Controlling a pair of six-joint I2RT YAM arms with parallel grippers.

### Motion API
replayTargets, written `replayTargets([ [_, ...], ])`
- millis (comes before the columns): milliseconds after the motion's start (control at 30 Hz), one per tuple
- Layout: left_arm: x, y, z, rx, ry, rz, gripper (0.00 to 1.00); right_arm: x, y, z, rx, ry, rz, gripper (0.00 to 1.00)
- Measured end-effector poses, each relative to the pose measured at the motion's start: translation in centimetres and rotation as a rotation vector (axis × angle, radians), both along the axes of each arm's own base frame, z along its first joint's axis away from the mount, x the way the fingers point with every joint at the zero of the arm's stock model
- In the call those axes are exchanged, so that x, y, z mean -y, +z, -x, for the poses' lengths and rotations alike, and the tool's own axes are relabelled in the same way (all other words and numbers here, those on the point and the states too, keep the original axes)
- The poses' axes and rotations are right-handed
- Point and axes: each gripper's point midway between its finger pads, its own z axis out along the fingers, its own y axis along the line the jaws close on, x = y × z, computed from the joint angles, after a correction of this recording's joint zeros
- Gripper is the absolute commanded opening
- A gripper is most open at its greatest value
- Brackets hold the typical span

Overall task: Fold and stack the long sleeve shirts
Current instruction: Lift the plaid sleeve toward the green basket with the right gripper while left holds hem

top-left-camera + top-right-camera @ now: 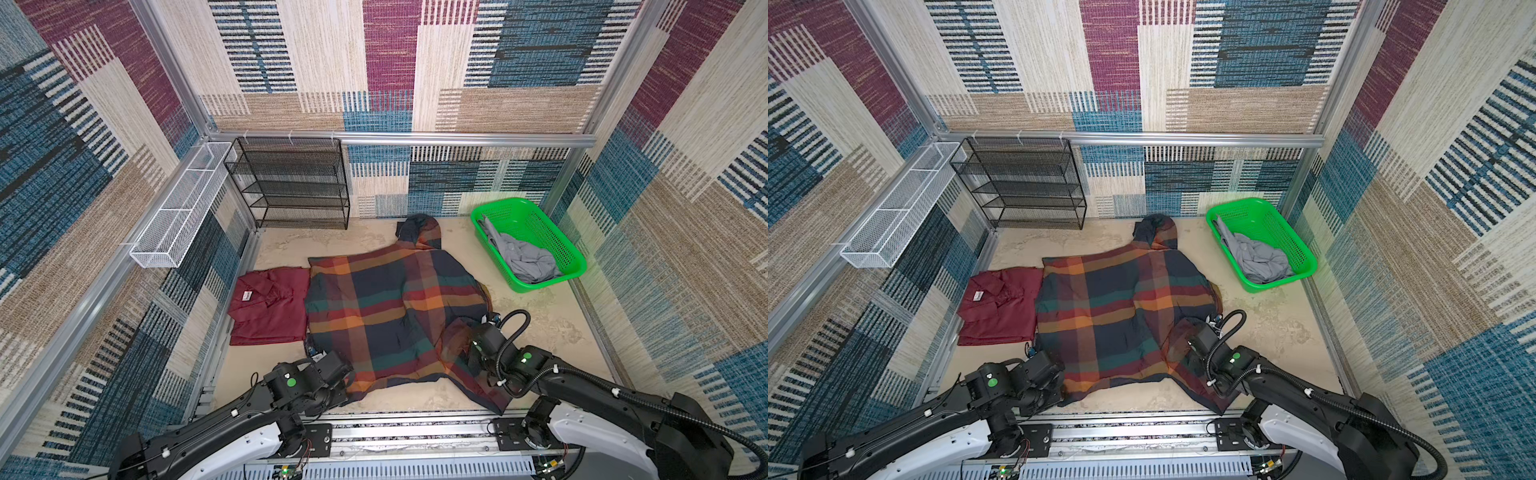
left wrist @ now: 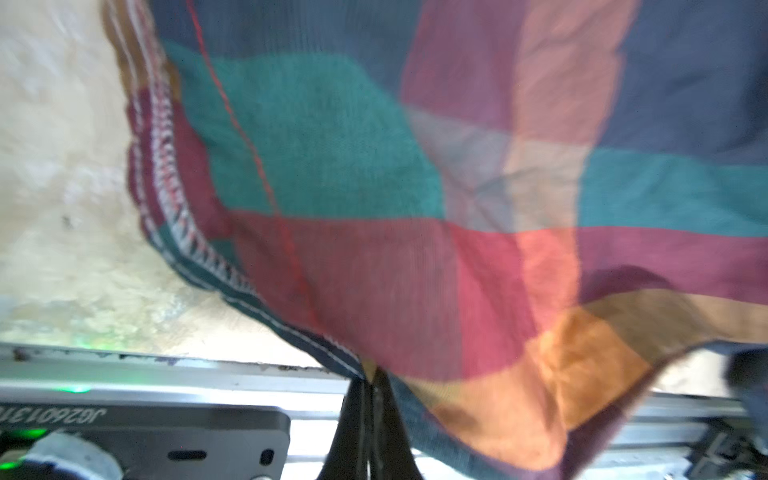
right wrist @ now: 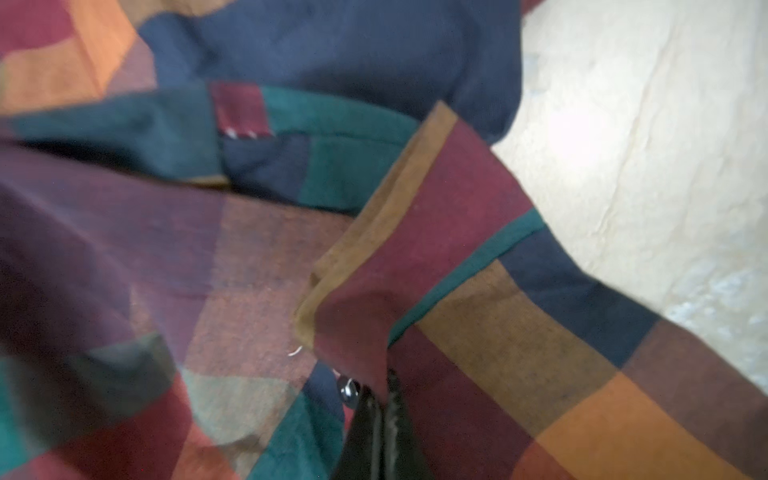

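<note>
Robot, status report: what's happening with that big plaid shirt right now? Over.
Left fingers shut on plaid shirt hem. Right fingers shut on same shirt. Folded maroon shirt close beside it; grey shirt in green basket.

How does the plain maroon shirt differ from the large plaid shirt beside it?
The plain maroon shirt is one colour; the large plaid shirt has many. The maroon shirt is folded small; the plaid shirt lies spread and wider. The maroon shirt is untouched; the left tool and right tool pinch the plaid shirt. Both lie on the beige table.
</note>
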Motion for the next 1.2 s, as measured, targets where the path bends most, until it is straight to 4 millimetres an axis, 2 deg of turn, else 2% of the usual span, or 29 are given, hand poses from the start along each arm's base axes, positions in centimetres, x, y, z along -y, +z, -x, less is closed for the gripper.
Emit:
replayTargets([
  [67,-0.3,1.1,-0.3,0.032,-0.004,-0.004,0.00,-0.3,1.4,-0.4,0.025,-0.001,-0.019,0.00],
  [167,-0.6,3.0,-1.0,0.085,-0.010,-0.009,0.00,-1.1,4.5,-1.3,0.084,0.003,-0.070,0.00],
  [267,-0.9,4.8,-1.6,0.129,-0.019,-0.023,0.00,-1.7,8.7,-1.9,0.153,0.009,-0.127,0.00],
  [367,-1.2,7.4,-2.3,0.185,-0.019,-0.023,0.00,-2.4,14.5,-2.7,0.260,0.030,-0.198,0.00],
  [467,-1.7,11.1,-3.2,0.274,-0.011,-0.008,0.00,-2.2,21.1,-3.0,0.379,0.039,-0.246,0.00],
  [633,-3.1,15.9,-4.1,0.391,-0.003,-0.023,0.00,-0.7,34.1,-3.3,0.629,0.038,-0.279,0.00],
  [700,-3.6,17.3,-4.3,0.423,-0.005,-0.036,0.00,0.2,38.3,-3.3,0.713,0.029,-0.273,0.00],
  [767,-3.9,18.2,-4.4,0.446,-0.006,-0.046,0.00,1.2,41.6,-2.9,0.784,0.020,-0.257,0.00],
  [900,-5.1,19.7,-4.3,0.487,0.005,-0.055,0.00,3.4,46.9,-1.4,0.907,0.011,-0.236,0.00],
  [1067,-6.3,20.8,-3.8,0.511,0.006,-0.068,0.00,5.6,52.3,1.1,1.040,0.029,-0.250,0.00],
  [1200,-6.7,20.9,-3.5,0.504,-0.004,-0.079,0.00,6.3,55.0,2.7,1.101,0.067,-0.259,0.00],
])
